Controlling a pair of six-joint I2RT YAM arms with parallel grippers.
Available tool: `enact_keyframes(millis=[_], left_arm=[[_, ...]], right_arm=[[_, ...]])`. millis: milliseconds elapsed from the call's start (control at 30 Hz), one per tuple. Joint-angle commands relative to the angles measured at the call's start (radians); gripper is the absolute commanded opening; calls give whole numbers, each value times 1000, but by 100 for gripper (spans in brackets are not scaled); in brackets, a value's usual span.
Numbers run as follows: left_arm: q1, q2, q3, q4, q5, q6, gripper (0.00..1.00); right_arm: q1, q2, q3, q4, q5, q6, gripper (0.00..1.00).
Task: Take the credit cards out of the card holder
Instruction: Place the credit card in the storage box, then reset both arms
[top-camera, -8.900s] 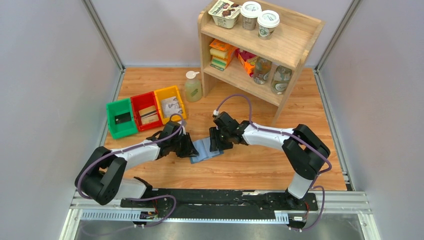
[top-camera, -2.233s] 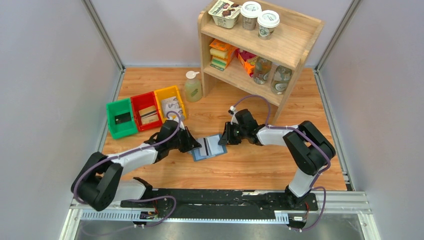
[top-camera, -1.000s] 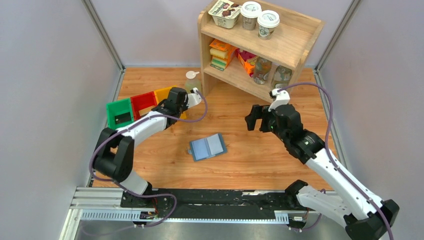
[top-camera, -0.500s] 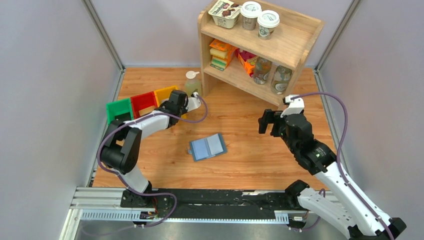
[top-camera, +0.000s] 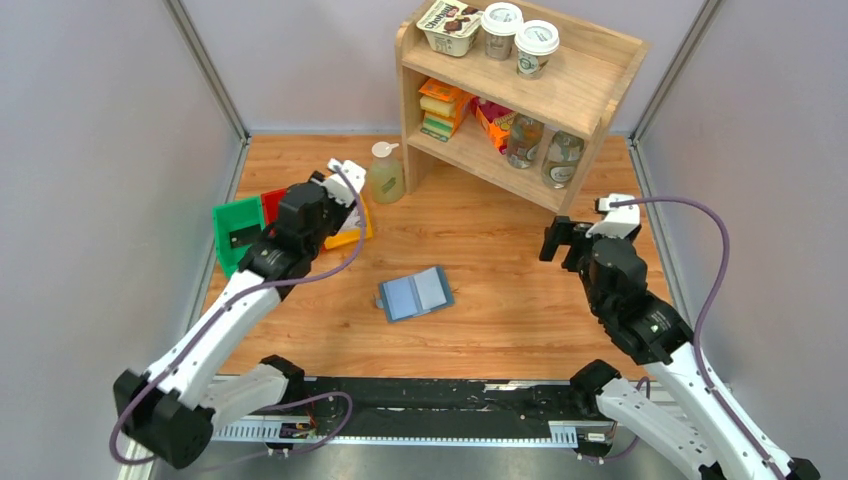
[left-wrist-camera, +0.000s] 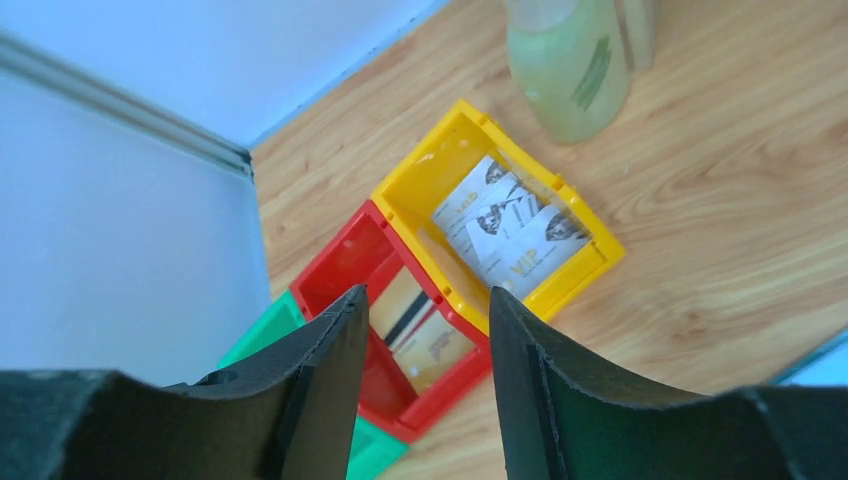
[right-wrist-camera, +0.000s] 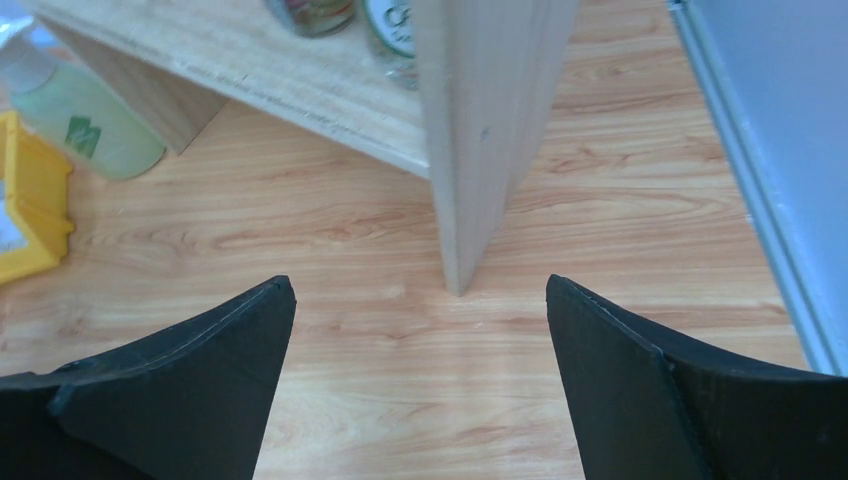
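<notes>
The card holder (top-camera: 415, 294) lay open and flat on the bench (top-camera: 500, 330), pockets facing up. Away to its far left stood three bins in a row. The yellow bin (left-wrist-camera: 440, 160), nearest the card holder, held grey-white patterned credit cards (left-wrist-camera: 505, 232). The red bin (left-wrist-camera: 340, 262) beyond it held a tan card with a dark stripe, and the green bin (top-camera: 225, 252) a dark one. The left gripper (left-wrist-camera: 425, 300) hung above those bins, jaws partly apart and holding nothing. The right gripper (right-wrist-camera: 420, 290) hovered well to the card holder's right, facing a wooden shelf (right-wrist-camera: 480, 140) post, its jaws spread wide and empty.
</notes>
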Motion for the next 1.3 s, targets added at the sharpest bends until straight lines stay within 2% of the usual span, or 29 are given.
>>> enact_keyframes(millis=[0, 67, 167, 233, 267, 300, 333, 367, 467, 667, 767, 967, 1100, 1267], left_arm=[[0, -179, 27, -159, -30, -333, 56], [0, -262, 27, -233, -89, -422, 56], [2, -418, 18, -339, -281, -584, 57], [2, -519, 12, -437, -359, -660, 57], [0, -559, 4, -480, -375, -669, 58], [0, -634, -15, -499, -411, -692, 64], [0, -667, -28, -519, -429, -701, 73], [0, -741, -52, -526, -444, -709, 78], [0, -900, -89, -548, -429, -699, 79], [0, -1087, -141, -549, -418, -711, 79], [2, -1142, -158, -548, -406, -694, 79], [0, -1139, -186, -543, -374, -702, 79], [0, -1130, -197, -519, -369, -671, 79], [2, -1113, -198, -522, -392, -671, 80]], right_arm=[[-5, -54, 16, 43, 175, -36, 100], [-4, -81, 7, 43, 250, -43, 100], [-5, -130, -10, 42, 346, -49, 100], [-4, -178, -37, 45, 428, -52, 100], [-5, -199, -53, 49, 457, -55, 100], [-5, -227, -71, 54, 483, -59, 100], [-4, -250, -90, 60, 506, -67, 100], [-5, -276, -105, 62, 529, -67, 100], [-5, -344, -131, 62, 567, -89, 100], [-4, -471, -160, 42, 633, -148, 100], [-5, -535, -192, 49, 650, -136, 100], [-7, -641, -249, 92, 663, -139, 100], [-5, -641, -295, 158, 656, -182, 100], [-7, -591, -297, 161, 670, -185, 100]])
